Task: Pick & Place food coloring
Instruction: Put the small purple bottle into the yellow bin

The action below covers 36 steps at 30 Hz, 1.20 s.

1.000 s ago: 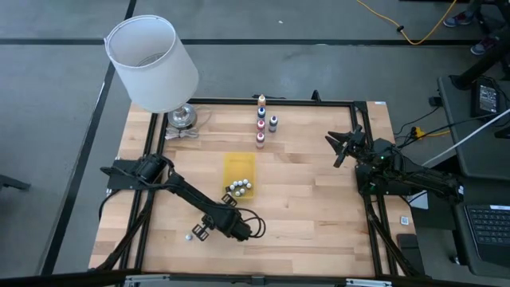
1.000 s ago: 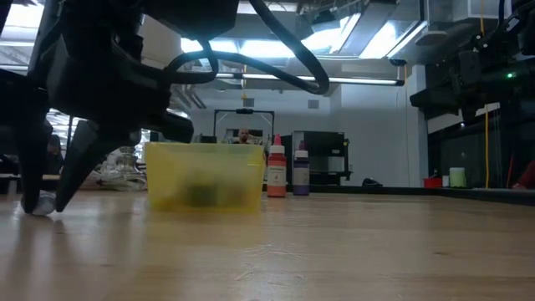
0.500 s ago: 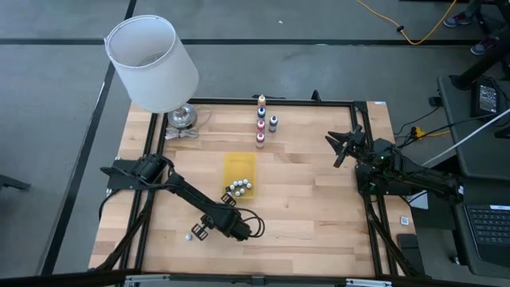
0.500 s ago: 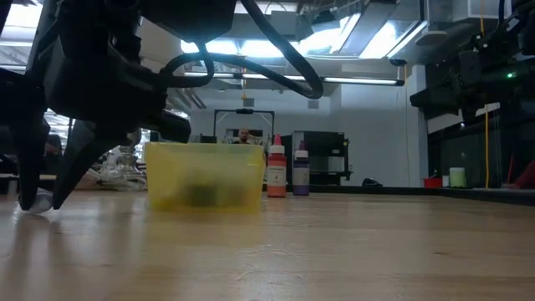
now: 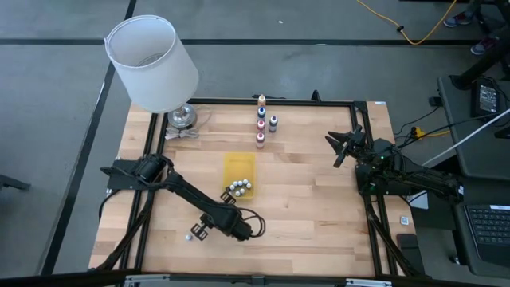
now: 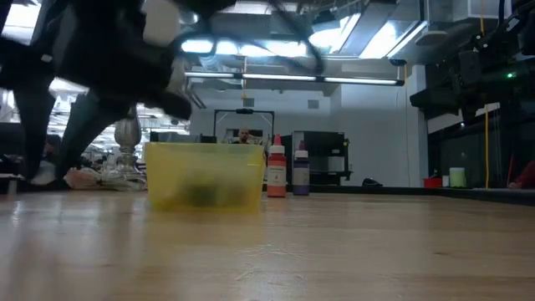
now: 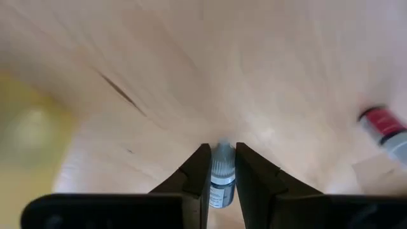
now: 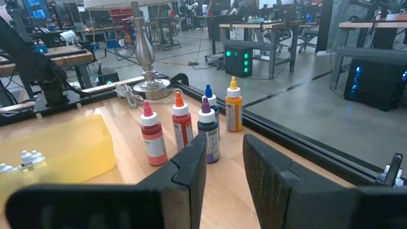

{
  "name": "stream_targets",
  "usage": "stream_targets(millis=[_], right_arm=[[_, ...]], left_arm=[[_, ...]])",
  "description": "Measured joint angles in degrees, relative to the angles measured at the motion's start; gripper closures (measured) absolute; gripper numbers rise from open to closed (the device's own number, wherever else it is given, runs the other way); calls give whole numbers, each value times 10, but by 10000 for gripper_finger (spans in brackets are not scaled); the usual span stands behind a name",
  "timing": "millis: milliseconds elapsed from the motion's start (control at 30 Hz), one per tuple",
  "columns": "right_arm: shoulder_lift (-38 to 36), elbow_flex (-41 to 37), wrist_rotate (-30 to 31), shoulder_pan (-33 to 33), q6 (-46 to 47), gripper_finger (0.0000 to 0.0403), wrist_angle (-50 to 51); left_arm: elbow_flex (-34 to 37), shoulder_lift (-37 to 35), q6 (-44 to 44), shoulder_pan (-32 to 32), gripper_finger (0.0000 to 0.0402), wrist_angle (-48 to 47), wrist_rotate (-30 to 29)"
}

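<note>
One small dropper bottle sits pinched between the fingers of the left gripper, down near the front-left part of the table, with its white cap poking out past the fingertips. My guess is the pick is done and the carry comes next. The yellow tray lies close by toward the middle, with several white-capped bottles already clustered at its near end, so the next move looks like a lift, a short swing over the tray's rim, and a release above that cluster. The right gripper waits at the table's right side holding nothing, its fingers a little apart, near five taller bottles standing by the far edge.
</note>
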<state>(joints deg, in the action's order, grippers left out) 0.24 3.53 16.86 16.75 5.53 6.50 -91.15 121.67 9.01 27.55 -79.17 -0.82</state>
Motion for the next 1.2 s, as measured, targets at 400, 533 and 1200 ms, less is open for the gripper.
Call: stream_targets(millis=[400,533,1200], right_arm=[[0,0,0,0,0,297,0],[0,0,0,0,0,297,0],[0,0,0,0,0,297,0]], left_arm=[[-105,0,-16,-3,348,-60,1],[-147,0,-18,-12,348,-82,0],[-190,-171,-96,-155,348,91,-75]])
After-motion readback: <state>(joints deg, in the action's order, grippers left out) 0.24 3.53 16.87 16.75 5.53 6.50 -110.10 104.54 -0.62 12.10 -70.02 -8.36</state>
